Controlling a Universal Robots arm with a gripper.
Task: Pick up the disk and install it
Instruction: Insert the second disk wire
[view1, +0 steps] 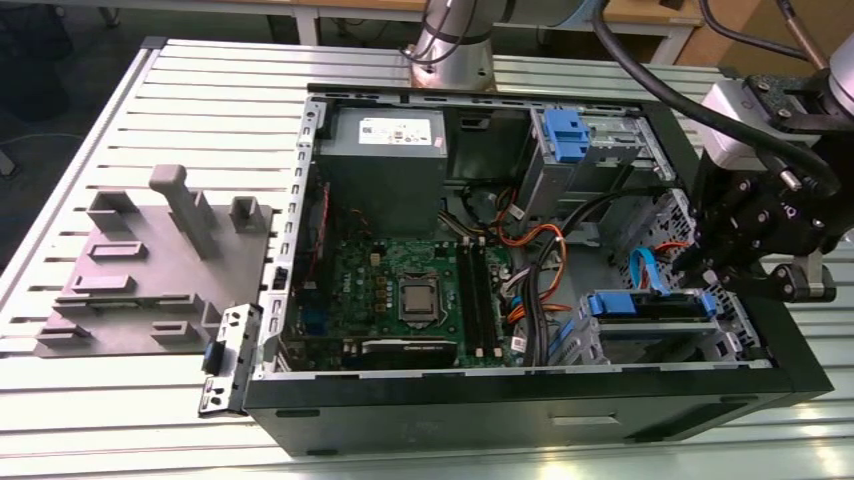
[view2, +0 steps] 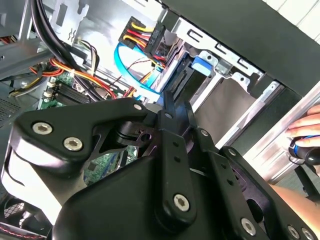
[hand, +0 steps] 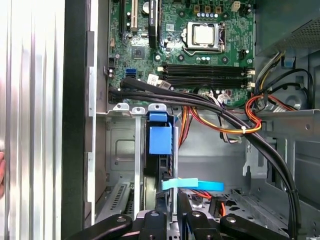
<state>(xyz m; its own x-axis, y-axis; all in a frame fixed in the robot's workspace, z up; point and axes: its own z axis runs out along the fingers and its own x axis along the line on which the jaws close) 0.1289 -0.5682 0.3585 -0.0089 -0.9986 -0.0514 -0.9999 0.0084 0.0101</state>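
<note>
Install step in hand: disk (hand: 159, 150) standing on edge in the drive bay (view1: 654, 320) of the computer case (view1: 787, 370), gripper (hand: 172, 200) just above it. Jaws' grip impossible to tell. Calls for seating it fully, judging by this.

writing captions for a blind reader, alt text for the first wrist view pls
The robot's hand reaches into an open computer case at the disk, which stands on edge in its metal bay. Beyond lie black cables and the green motherboard.

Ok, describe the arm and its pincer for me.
The arm is a silver-grey tube. Thick black cables run to a light grey wrist block. The pincer is matte black, built of flat linkage plates joined by silver screws.
</note>
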